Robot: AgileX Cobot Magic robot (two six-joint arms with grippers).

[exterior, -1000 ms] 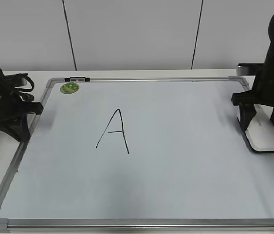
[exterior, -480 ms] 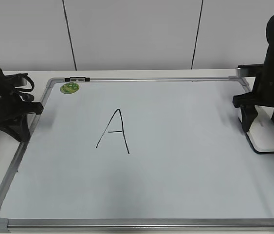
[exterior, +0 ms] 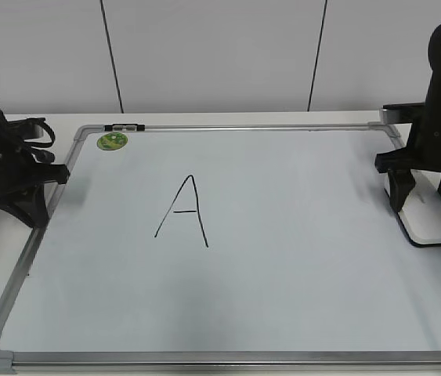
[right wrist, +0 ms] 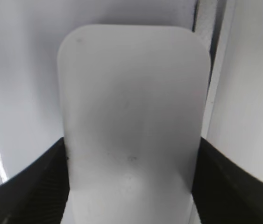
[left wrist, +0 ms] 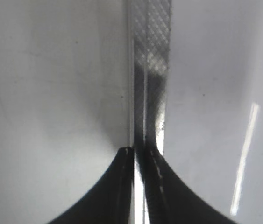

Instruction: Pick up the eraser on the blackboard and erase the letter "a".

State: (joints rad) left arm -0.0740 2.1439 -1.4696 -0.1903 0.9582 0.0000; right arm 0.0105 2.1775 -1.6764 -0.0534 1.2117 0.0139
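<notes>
Eraser (exterior: 427,220) lies at the blackboard's (exterior: 283,266) right edge, shifted slightly rightward over the last second. Right gripper (right wrist: 130,186) straddles it, fingers touching both sides; firm clamping I cannot tell. No small "a" shows.

One mark was legible: a tall capital "A" (exterior: 182,210) in black marker, standing left of centre on the blackboard (exterior: 298,266). A round green sticker (exterior: 112,141) sat at the board's far left corner; its print was too small to read. No lettering was readable on the eraser (exterior: 428,219) in any view.
</notes>
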